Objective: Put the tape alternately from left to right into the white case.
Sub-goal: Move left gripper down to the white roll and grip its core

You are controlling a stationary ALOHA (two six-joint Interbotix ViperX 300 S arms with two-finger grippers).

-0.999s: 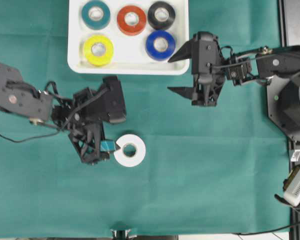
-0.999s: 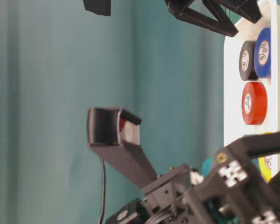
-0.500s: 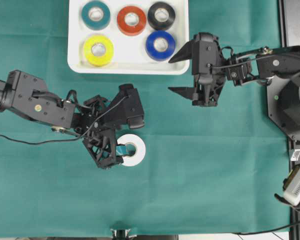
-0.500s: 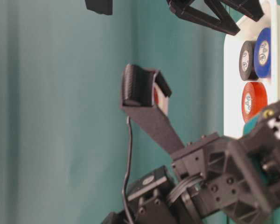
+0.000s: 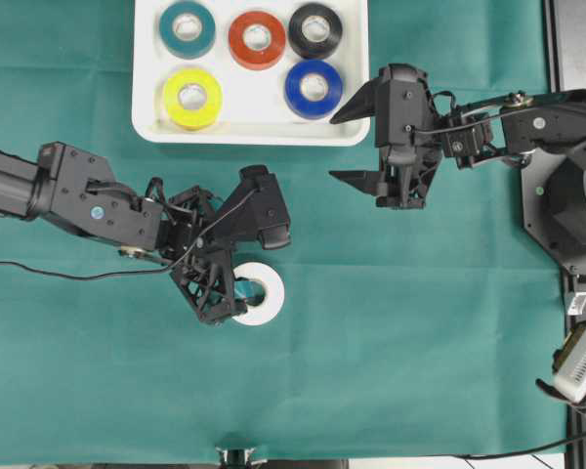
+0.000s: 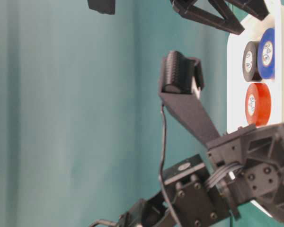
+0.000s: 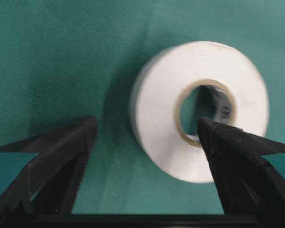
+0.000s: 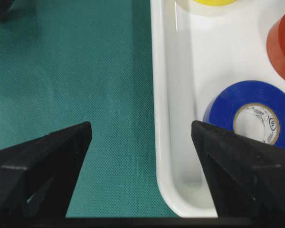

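Note:
The white tape roll (image 5: 270,305) lies flat on the green cloth, and is right of centre in the left wrist view (image 7: 161,128). My left gripper (image 5: 252,264) (image 7: 147,137) is open and tipped sideways over it. One finger (image 7: 237,156) covers the edge of the roll's core hole; the other finger (image 7: 61,156) is outside the roll. The white case (image 5: 264,115) at the top holds the teal (image 5: 187,28), red (image 5: 257,38), black (image 5: 314,29), yellow (image 5: 191,97) and blue (image 5: 313,88) rolls. My right gripper (image 5: 332,147) (image 8: 142,137) hangs open and empty over the case's near right corner (image 8: 166,142), beside the blue roll (image 8: 249,116).
Green cloth covers the whole table. The right arm's base and other equipment (image 5: 566,215) stand at the right edge. In the table-level view the left gripper's raised finger (image 6: 180,80) stands left of the case (image 6: 236,85).
My left arm has swung right and reached the white roll, open throughout. The right arm and the rolls have not moved.

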